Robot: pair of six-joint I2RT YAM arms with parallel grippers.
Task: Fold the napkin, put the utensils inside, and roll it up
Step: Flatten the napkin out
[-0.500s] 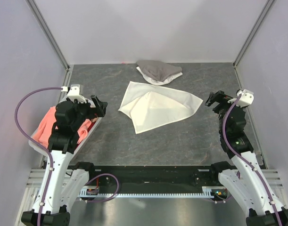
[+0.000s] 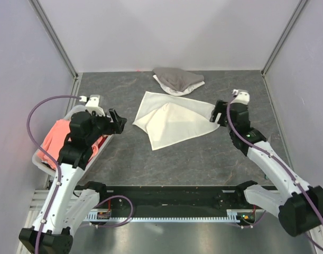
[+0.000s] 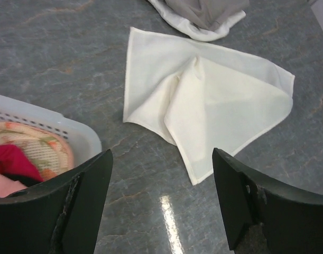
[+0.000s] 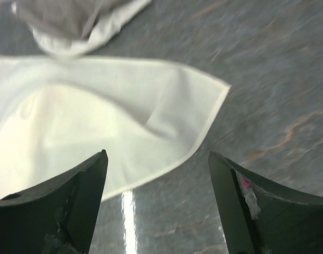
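The cream-white napkin [image 2: 174, 119] lies rumpled on the dark table, one flap folded over itself. In the left wrist view the napkin [image 3: 203, 100] is ahead of my left gripper [image 3: 161, 159], which is open over bare table. From above, that left gripper [image 2: 119, 120] hangs a short way left of the cloth. My right gripper [image 2: 218, 112] is open at the napkin's right corner. In the right wrist view the napkin's corner [image 4: 166, 121] sits just beyond the open right gripper [image 4: 157, 159]. The utensils are out of view.
A grey-and-white cloth heap [image 2: 178, 80] lies at the back, touching the napkin's far edge. A white basket [image 2: 104, 141] with a salmon-pink cloth [image 2: 58, 135] stands at the left, beside my left arm. Pale walls close in the table on three sides.
My right arm has swung left from the table's right side to the napkin's right corner. My left gripper has shifted slightly right, toward the napkin. The napkin has not moved.
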